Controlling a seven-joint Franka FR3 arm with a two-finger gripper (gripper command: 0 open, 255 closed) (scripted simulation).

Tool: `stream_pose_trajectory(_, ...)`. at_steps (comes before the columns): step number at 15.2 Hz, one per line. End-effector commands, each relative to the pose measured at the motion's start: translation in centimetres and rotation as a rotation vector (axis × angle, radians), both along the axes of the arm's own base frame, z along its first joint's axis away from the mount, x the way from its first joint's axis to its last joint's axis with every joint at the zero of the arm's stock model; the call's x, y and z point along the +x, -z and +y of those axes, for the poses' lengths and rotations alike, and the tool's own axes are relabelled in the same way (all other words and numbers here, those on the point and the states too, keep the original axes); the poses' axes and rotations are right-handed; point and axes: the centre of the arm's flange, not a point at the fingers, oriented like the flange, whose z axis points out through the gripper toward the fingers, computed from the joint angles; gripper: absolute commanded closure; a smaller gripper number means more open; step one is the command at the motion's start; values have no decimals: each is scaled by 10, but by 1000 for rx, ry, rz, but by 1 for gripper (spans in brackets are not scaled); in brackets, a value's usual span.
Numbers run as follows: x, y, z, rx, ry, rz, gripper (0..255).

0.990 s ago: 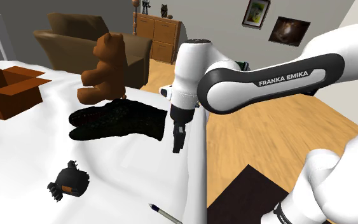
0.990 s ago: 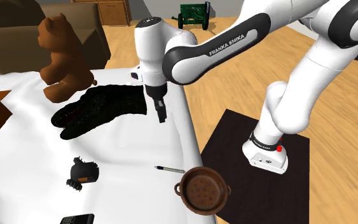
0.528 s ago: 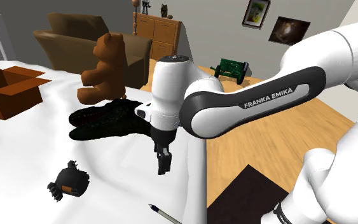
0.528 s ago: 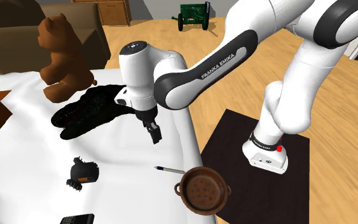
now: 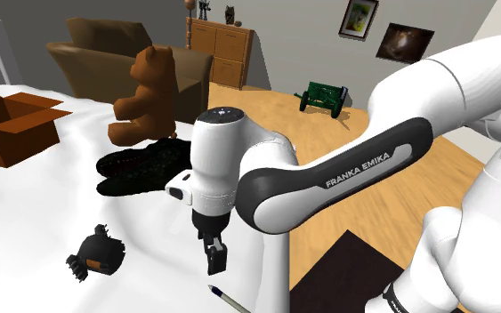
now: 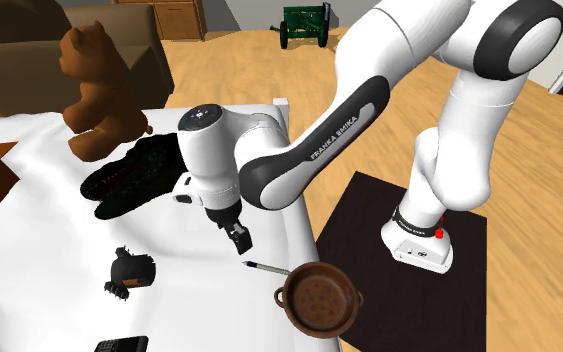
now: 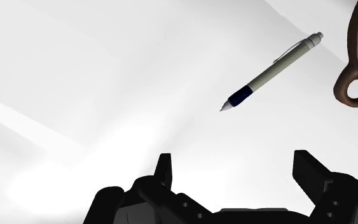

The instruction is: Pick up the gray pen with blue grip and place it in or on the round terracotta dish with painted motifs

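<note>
Gripper (image 6: pixel 241 238) lower now, closer above pen (image 6: pixel 266 266); fingers apart, empty; dish (image 6: pixel 319 300) near pen

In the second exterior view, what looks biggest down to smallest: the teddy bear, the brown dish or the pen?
Largest: teddy bear.
Then: brown dish, though it sits nearer the camera, so that gap is unsure.
Smallest by far: pen.

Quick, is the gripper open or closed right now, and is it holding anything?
Black two-finger gripper: open, fingers apart, holding nothing; the grey pen with the blue grip lies beyond them, untouched.
</note>
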Motion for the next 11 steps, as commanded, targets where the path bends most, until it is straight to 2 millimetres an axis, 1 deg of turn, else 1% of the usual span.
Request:
stream_pose_trajectory(1, 0, 11, 0, 0, -2, 0, 0)
stream_pose_trajectory(3, 0, 25, 0, 0, -2, 0, 0)
stream_pose_trajectory(11, 0, 24, 0, 0, -2, 0, 0)
